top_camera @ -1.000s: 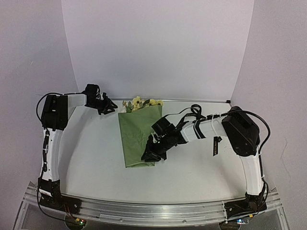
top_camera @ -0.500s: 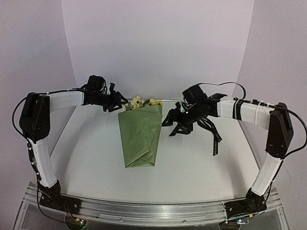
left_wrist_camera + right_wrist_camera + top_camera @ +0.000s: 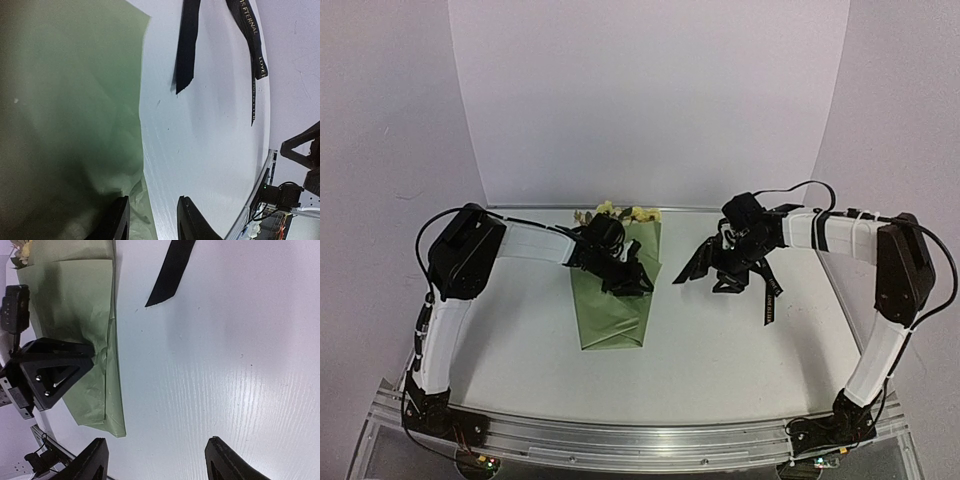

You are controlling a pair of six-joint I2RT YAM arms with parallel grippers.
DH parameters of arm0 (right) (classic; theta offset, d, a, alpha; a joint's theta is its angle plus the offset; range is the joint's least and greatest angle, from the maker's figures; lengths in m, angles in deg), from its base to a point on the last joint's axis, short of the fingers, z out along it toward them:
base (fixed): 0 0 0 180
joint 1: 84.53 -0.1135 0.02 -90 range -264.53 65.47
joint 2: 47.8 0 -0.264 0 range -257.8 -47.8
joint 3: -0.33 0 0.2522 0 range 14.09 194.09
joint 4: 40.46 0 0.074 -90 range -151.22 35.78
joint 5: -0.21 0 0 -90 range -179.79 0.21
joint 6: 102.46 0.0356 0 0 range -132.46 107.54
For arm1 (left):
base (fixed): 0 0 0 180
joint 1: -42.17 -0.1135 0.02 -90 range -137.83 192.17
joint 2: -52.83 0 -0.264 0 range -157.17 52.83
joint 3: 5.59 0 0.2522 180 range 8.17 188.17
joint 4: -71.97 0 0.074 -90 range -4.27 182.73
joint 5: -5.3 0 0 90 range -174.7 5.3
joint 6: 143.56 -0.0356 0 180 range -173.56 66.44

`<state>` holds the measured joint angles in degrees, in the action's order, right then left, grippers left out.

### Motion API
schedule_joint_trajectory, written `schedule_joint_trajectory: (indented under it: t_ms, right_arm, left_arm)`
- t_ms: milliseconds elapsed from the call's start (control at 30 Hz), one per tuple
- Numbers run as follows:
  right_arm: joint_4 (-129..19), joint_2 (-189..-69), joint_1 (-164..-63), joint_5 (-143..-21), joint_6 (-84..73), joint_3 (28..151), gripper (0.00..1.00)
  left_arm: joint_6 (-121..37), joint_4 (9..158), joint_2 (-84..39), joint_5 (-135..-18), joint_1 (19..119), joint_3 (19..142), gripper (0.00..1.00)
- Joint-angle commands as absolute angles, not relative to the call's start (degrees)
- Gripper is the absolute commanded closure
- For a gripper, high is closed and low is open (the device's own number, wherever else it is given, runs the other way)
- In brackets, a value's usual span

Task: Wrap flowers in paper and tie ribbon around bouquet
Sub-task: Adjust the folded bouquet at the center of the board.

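Steadying the bouquet [image 3: 605, 312] under the narrowly parted left claw [image 3: 636, 285] looks wise while the wide, empty right claw [image 3: 688, 272] picks up the ribbon [image 3: 186, 50] beside it.

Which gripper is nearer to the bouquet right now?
Left. The left gripper hangs directly over the bouquet, above its olive paper cone near the right edge. The right gripper is off to the bouquet's right, over the table beside the ribbon.

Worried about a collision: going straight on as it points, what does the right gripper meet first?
Likely the bare table, then the loose end of the ribbon; the bouquet lies off to one side. Depth unclear.
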<state>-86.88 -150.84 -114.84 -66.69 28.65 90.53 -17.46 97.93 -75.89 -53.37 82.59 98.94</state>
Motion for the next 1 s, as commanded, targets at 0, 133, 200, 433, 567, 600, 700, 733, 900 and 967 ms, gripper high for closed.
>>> schedule_joint_trajectory:
  t_ms: [0, 133, 200, 433, 567, 600, 700, 733, 900, 967]
  right_arm:
    - [-87.3, -152.1, -113.8, -68.2, 27.7, 90.2, 0.32]
    - [-87.3, -152.6, -113.8, -67.8, 27.9, 89.8, 0.34]
    - [-87.3, -152.3, -113.8, -68.4, 27.8, 89.4, 0.34]
    - [-87.8, -150.8, -111.9, -71.8, 26.4, 88.1, 0.35]
    - [-88.5, -149.3, -109.3, -74.6, 25.4, 85.8, 0.36]
    - [-88.5, -149.0, -108.4, -74.7, 25.2, 85.3, 0.36]
    - [-88.7, -148.4, -106.0, -74.8, 24.3, 83.8, 0.36]
    - [-88.8, -148.2, -105.3, -74.9, 23.9, 83.5, 0.36]
    - [-89.1, -147.6, -102.4, -74.9, 23.2, 81.7, 0.36]
    - [-90.4, -148.3, -102.3, -74.4, 22.1, 83.3, 0.36]
  left_arm:
    - [-17.1, 97.5, -76.3, -52.8, 83.8, 103.6, 0.65]
    - [-17.1, 98.1, -77.0, -53.2, 85.2, 104.7, 0.65]
    - [-17.7, 100.5, -78.2, -54.1, 85.7, 105.4, 0.67]
    - [-20.3, 102.7, -77.0, -53.9, 86.2, 98.7, 0.69]
    - [-22.2, 103.0, -74.1, -53.7, 86.2, 93.8, 0.70]
    - [-22.7, 103.0, -73.4, -53.5, 86.2, 92.7, 0.70]
    - [-24.1, 103.3, -71.9, -52.7, 86.2, 90.1, 0.70]
    - [-24.6, 103.5, -71.5, -52.3, 86.2, 89.6, 0.70]
    - [-26.9, 104.3, -69.2, -51.1, 86.2, 87.6, 0.70]
    - [-27.1, 104.0, -68.7, -50.9, 86.2, 88.4, 0.69]
